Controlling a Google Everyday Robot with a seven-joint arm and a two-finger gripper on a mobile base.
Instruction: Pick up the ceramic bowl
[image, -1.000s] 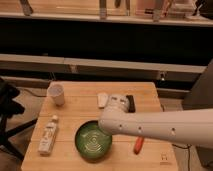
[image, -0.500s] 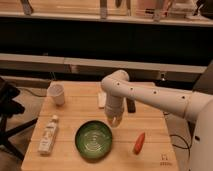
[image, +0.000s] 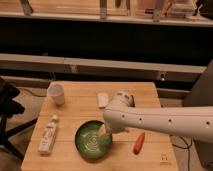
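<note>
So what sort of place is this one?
Probably an office or lab test area: a small wooden table holding the ceramic bowl, a white cup and a bottle, with long counters behind. The end effector is over the bowl's right rim.

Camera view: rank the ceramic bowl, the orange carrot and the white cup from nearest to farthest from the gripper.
The gripper is at the right edge of the bowl.
1. ceramic bowl: right at the gripper, front centre of the table.
2. carrot: on the table to the picture's right of the bowl.
3. white cup: at the table's back corner, picture left.
</note>
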